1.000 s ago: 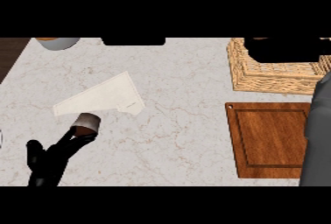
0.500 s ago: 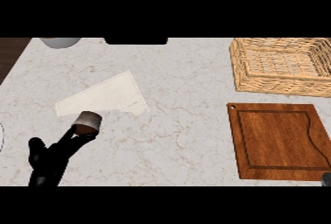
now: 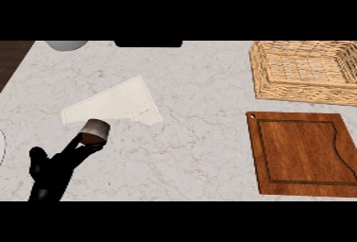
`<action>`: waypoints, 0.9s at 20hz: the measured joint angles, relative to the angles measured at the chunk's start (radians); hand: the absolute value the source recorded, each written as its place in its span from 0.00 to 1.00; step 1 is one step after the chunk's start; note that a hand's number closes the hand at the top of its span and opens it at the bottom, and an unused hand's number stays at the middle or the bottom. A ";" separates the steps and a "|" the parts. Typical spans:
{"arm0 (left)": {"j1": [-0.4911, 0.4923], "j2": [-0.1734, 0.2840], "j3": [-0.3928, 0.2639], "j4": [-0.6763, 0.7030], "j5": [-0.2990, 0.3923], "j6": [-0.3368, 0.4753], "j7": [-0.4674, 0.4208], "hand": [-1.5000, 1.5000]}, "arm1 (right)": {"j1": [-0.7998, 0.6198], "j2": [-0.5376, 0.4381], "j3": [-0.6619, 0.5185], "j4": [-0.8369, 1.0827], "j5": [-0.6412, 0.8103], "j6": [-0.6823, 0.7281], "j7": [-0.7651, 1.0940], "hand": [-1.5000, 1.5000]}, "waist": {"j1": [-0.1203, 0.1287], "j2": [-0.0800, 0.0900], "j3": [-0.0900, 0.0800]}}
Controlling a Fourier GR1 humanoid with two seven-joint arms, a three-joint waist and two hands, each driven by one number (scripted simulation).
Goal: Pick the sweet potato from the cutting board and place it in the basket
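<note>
A kitchen is showing here: a pale marbled surface (image 3: 195, 142) is carrying a wooden cutting board (image 3: 307, 151) and a woven basket (image 3: 307, 71), with a white cloth (image 3: 115, 104) lying to the left and a grey bowl's rim (image 3: 66, 45) peeking in at the far edge.
</note>
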 measured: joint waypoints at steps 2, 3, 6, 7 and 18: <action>-0.004 -0.003 0.004 0.008 0.001 -0.002 -0.008 0.50 | -0.008 -0.005 -0.028 0.067 -0.020 -0.026 -0.040 1.00 | 0.001 0.001 0.001; -0.007 -0.006 0.007 0.012 0.002 -0.001 -0.008 0.50 | -0.009 0.004 -0.046 0.091 -0.037 -0.045 -0.056 1.00 | 0.001 0.001 0.001; -0.003 -0.013 0.001 0.006 -0.012 0.007 -0.007 0.50 | 0.014 0.007 -0.096 0.169 -0.082 -0.088 -0.142 1.00 | 0.002 0.001 0.003; -0.004 -0.013 0.002 0.008 -0.012 0.005 -0.008 0.50 | 0.006 0.003 -0.104 0.194 -0.090 -0.096 -0.159 1.00 | 0.002 0.001 0.003; -0.004 -0.017 0.013 0.013 -0.018 -0.003 -0.016 0.50 | 0.049 -0.076 -0.119 0.414 -0.050 -0.197 -0.304 1.00 | 0.002 0.001 0.002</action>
